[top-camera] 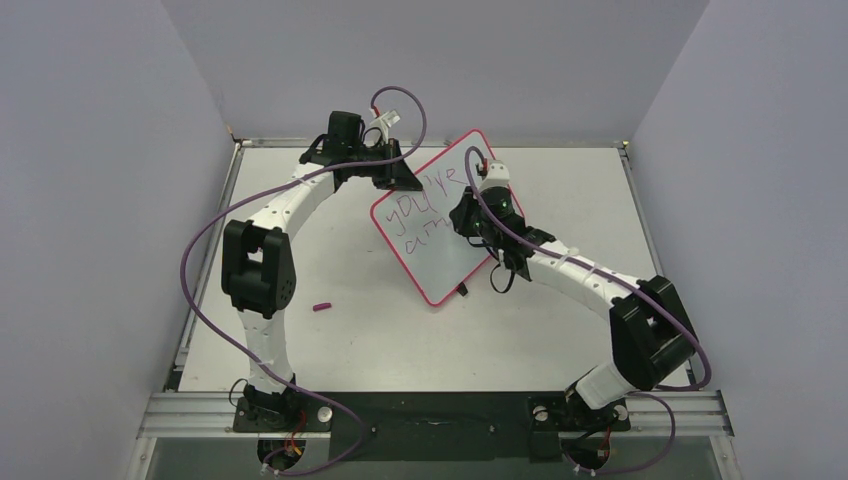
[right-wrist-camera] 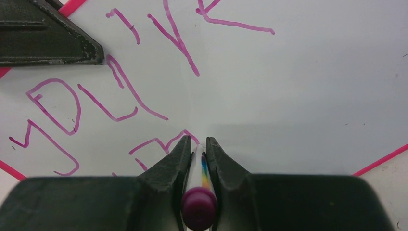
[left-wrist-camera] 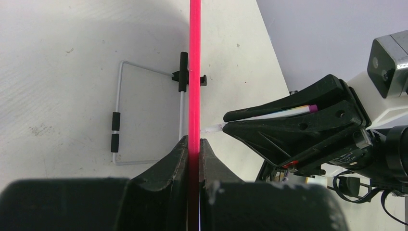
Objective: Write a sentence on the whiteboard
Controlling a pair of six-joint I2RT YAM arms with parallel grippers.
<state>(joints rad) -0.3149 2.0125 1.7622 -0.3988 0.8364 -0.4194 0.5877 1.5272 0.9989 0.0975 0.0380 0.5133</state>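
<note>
The whiteboard (top-camera: pixel 446 258), white with a red-pink rim, stands tilted up off the table. My left gripper (top-camera: pixel 407 182) is shut on its upper left rim. In the left wrist view the board shows edge-on as a pink line (left-wrist-camera: pixel 195 72) pinched in that gripper (left-wrist-camera: pixel 194 142). My right gripper (right-wrist-camera: pixel 197 140) is shut on a white marker (right-wrist-camera: pixel 198 207) with a purple end cap. The marker's tip (left-wrist-camera: pixel 211 129) rests against the board face. The sentence (right-wrist-camera: pixel 120 91) is purple scrawl, a top line and the start of a second line (top-camera: pixel 420 205).
A small purple marker cap (top-camera: pixel 321 307) lies on the table (top-camera: pixel 400 330) left of the board. A wire stand (left-wrist-camera: pixel 118 120) lies behind the board. Grey walls close in on three sides.
</note>
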